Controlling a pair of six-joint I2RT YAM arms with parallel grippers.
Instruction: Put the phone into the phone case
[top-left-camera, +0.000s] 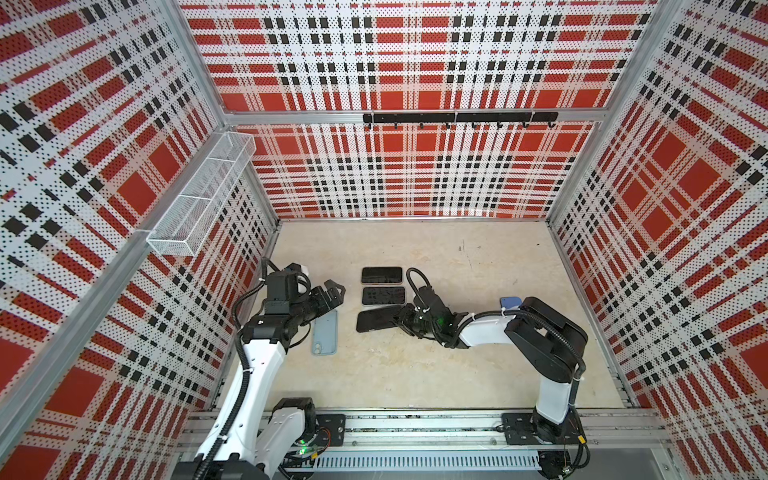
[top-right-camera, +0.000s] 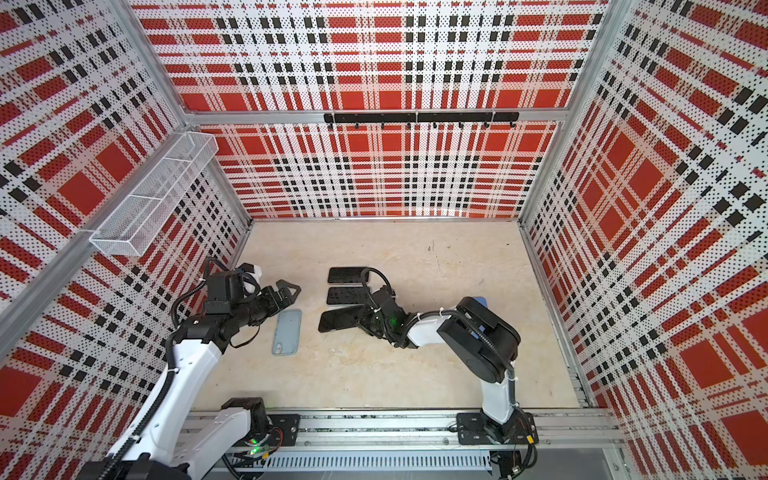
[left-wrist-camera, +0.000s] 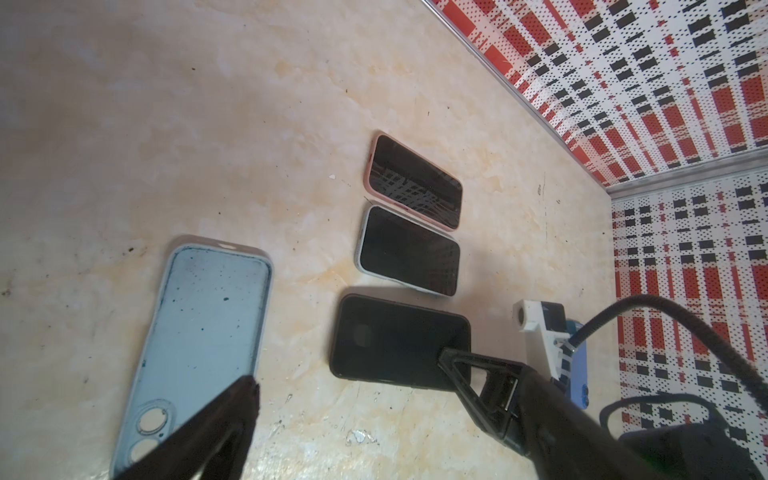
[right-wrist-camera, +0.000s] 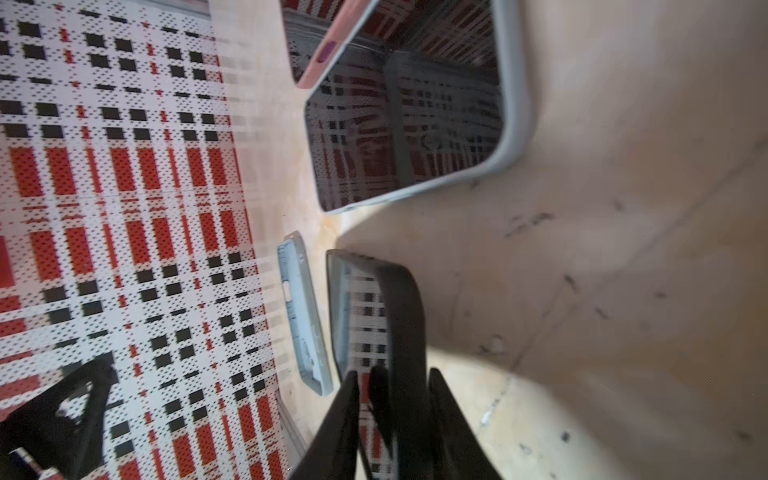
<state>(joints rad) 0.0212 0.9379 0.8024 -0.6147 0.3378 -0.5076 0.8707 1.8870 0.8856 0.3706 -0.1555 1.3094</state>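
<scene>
A black phone (top-left-camera: 374, 321) (left-wrist-camera: 395, 340) lies in mid-table, its right end tipped up off the surface. My right gripper (top-left-camera: 397, 318) (right-wrist-camera: 392, 374) straddles that raised end. One finger is on the screen side and one on the back, and a thin gap shows beside the phone (right-wrist-camera: 374, 316), so the jaws are slightly open. An empty light blue phone case (top-left-camera: 324, 332) (top-right-camera: 286, 331) (left-wrist-camera: 208, 324) lies open side up, left of the phone. My left gripper (top-left-camera: 334, 291) (left-wrist-camera: 347, 370) hovers wide open above the case's far end, holding nothing.
Behind the black phone lie two more phones, one in a pink case (top-left-camera: 381, 274) and one in a pale grey case (top-left-camera: 383, 295). A blue object (top-left-camera: 510, 301) sits behind the right arm. A wire basket (top-left-camera: 199, 195) hangs on the left wall and a hook rail (top-left-camera: 457, 118) on the back wall.
</scene>
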